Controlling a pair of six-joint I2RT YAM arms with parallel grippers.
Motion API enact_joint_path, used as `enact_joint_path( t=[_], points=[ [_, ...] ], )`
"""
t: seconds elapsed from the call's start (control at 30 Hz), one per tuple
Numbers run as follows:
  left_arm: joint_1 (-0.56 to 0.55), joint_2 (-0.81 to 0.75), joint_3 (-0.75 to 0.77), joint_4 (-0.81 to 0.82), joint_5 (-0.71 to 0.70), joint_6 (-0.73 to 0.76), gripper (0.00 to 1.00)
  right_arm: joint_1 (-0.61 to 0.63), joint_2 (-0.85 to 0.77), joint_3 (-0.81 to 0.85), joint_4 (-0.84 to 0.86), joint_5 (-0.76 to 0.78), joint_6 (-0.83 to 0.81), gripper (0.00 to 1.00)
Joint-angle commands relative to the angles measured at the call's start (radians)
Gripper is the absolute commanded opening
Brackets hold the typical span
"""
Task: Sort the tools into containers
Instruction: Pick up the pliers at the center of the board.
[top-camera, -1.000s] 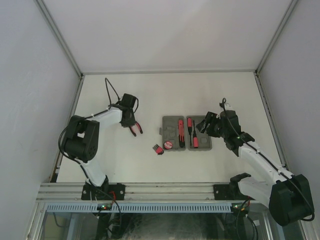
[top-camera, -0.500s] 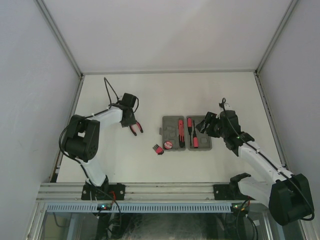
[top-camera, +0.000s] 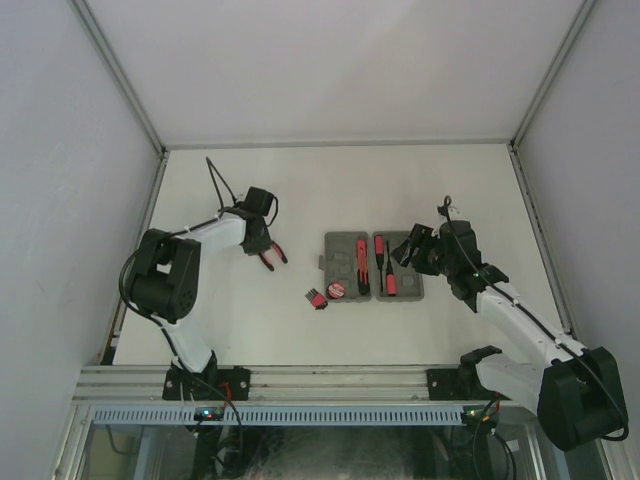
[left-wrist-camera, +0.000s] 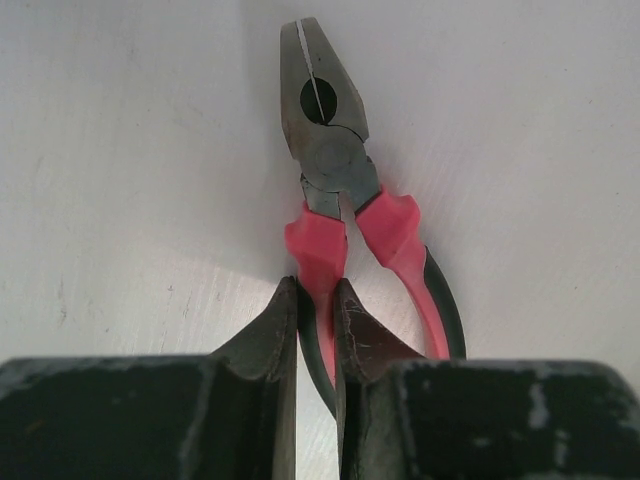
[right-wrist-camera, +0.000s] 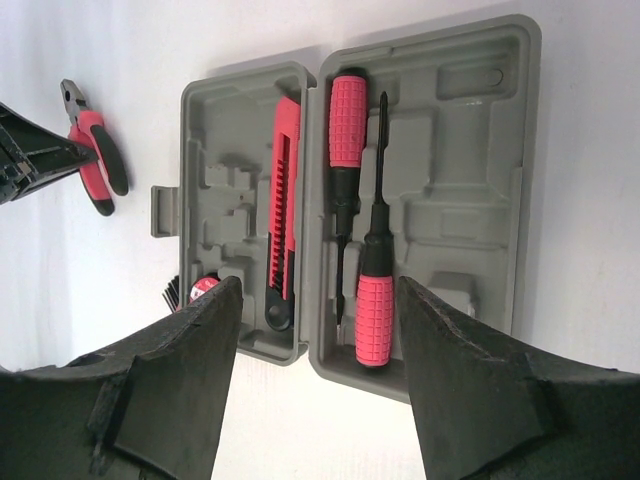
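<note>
One white table (top-camera: 250, 200) under both claws. Grey case (right-wrist-camera: 470, 150) open flat directly beneath right claw (right-wrist-camera: 320, 285), jaws wide, gripping nothing. Two screwdrivers (right-wrist-camera: 375, 300) head to tail in right half, below gap between fingers; long red tool (right-wrist-camera: 283, 200) in left half, nearer left finger. Pliers (left-wrist-camera: 330, 170) far off to that claw's left, flat on table, one handle pinched in left claw (left-wrist-camera: 315, 285), narrow, nose pointing straight ahead. Hex keys (top-camera: 316, 297) just outside case, between claws.
</note>
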Motion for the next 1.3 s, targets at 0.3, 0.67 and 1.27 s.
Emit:
enact_joint_path(
  t=[0.3,0.67,1.27],
  points=[
    [-0.003,-0.074,0.036,0.033,0.009,0.045,0.0,-0.007,-0.002,0.0,0.056,-0.003,0.008,0.62],
    [-0.018,-0.204,0.011,0.076,0.023,0.086,0.0,-0.005,-0.018,0.016,0.072,-0.044,-0.033,0.6],
    [-0.189,-0.233,0.07,0.061,0.02,0.082,0.0,0.089,-0.004,0.078,0.079,-0.074,-0.099,0.57]
  ],
)
